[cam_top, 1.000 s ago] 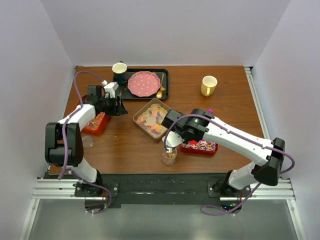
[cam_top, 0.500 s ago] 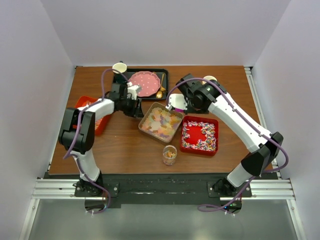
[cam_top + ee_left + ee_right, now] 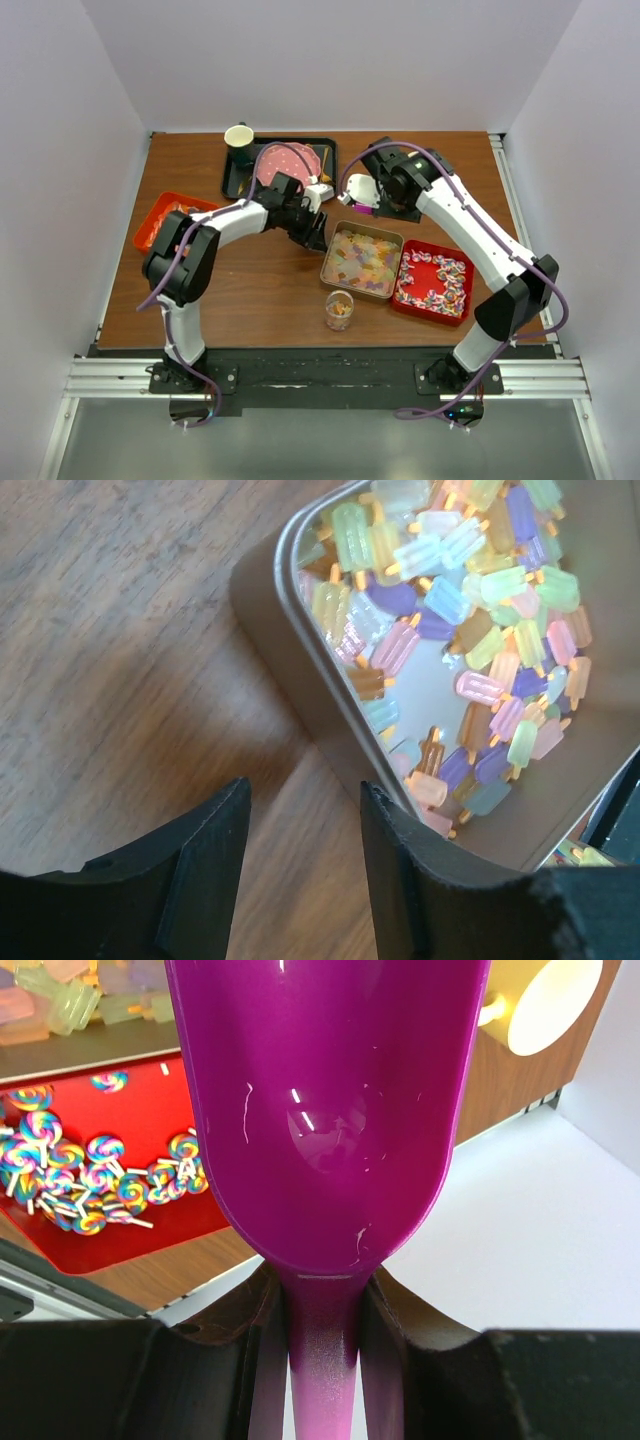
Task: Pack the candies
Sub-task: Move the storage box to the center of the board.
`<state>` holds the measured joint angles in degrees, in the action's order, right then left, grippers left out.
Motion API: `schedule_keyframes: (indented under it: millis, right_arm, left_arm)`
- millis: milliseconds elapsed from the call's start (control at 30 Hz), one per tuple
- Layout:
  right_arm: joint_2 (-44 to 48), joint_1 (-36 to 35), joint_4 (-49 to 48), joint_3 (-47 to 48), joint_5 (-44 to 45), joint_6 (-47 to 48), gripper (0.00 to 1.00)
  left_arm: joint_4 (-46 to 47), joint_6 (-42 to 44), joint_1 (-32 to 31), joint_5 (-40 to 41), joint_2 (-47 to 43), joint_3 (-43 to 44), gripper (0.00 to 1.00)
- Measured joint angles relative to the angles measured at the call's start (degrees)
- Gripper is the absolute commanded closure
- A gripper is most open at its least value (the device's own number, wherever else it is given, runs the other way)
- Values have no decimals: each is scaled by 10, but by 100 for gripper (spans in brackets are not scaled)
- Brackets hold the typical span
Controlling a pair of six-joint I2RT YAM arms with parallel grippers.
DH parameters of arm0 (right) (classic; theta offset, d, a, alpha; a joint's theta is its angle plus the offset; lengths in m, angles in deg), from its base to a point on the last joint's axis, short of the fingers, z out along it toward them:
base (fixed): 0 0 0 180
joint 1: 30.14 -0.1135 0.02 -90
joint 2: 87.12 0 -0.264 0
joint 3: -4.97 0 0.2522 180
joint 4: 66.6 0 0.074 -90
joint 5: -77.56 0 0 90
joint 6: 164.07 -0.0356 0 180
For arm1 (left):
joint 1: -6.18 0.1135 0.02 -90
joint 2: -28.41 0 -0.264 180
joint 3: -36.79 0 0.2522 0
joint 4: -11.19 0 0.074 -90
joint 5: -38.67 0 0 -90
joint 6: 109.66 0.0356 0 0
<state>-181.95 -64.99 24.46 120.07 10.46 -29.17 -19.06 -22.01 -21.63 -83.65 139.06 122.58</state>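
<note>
Pastel gummies (image 3: 450, 630) fill a metal tin (image 3: 331, 262) at the table's middle. Swirled pieces (image 3: 80, 1170) lie in a red tray (image 3: 444, 308) to the tin's right. Orange-red pieces sit in a red tray (image 3: 165, 222) at the left. A clear cup (image 3: 339, 310) in front of the tin holds a few candies. My left gripper (image 3: 305, 880) is open and empty, low over the wood, its right finger at the tin's left edge (image 3: 290, 600). My right gripper (image 3: 320, 1360) is shut on the handle of an empty purple scoop (image 3: 320, 1110), held above the tin's far edge (image 3: 368, 200).
A black tray (image 3: 232, 180) at the back holds a pink dotted plate (image 3: 290, 160), a gold spoon and a dark cup (image 3: 238, 140). A yellow mug (image 3: 550, 1005) stands behind the right arm. White walls enclose the table on three sides.
The tin and the red tray of swirled pieces have slid right and nearer. My left gripper moved right along with the tin's left edge. My right gripper shifted little, scoop still held.
</note>
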Motion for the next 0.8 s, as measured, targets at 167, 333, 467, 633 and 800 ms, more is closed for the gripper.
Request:
schedule_keyframes:
  millis: [167, 333, 467, 633, 800]
  right_arm:
    - [-4, 4, 0, 3, -3, -4, 100]
    - [-4, 4, 1, 9, -17, -4, 100]
    - [-10, 4, 2, 19, -29, -5, 100]
    - [-35, 4, 2, 45, -36, -6, 100]
    - [-43, 5, 1, 48, -45, -6, 100]
  left_arm:
    - [-34, 4, 31, 26, -21, 7, 41]
    - [-76, 33, 129, 71, -74, 30, 38]
    - [-103, 73, 189, 125, -111, 54, 37]
    - [-150, 113, 224, 175, -120, 58, 37]
    - [-194, 125, 278, 196, -99, 57, 38]
